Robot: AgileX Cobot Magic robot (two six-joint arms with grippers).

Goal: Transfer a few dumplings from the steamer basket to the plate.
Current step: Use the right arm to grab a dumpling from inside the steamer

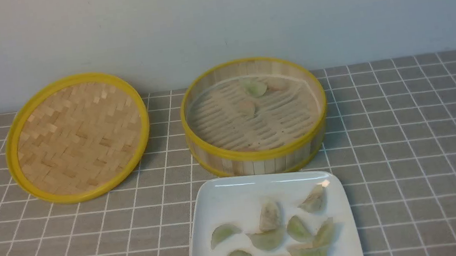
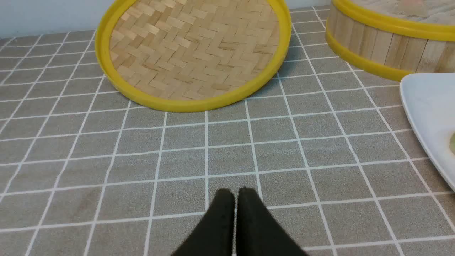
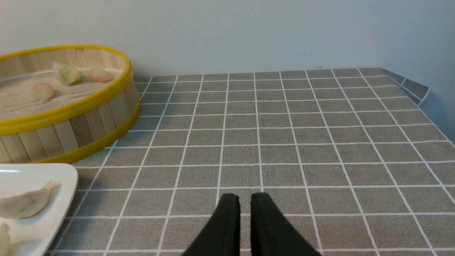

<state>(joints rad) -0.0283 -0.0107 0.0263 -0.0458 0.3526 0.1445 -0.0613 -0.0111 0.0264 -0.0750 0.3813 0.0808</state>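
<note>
The steamer basket (image 1: 257,152) stands at the back centre with three dumplings on its floor: a green one (image 1: 254,87), a pinkish one (image 1: 277,83) and a pale one (image 1: 247,107). The white plate (image 1: 218,190) lies just in front of it and holds several dumplings (image 1: 267,238). My left gripper (image 2: 236,193) is shut and empty, low over the cloth to the left of the plate (image 2: 426,106). My right gripper (image 3: 245,199) is shut and empty with a thin slit between the fingers, over the cloth to the right of the plate (image 3: 53,177) and basket (image 3: 71,135).
The flat woven lid (image 1: 77,138) leans at the back left beside the basket; it fills the far part of the left wrist view (image 2: 193,49). A grey checked cloth (image 1: 421,143) covers the table. The wall runs close behind, and the table's right edge (image 3: 423,96) shows.
</note>
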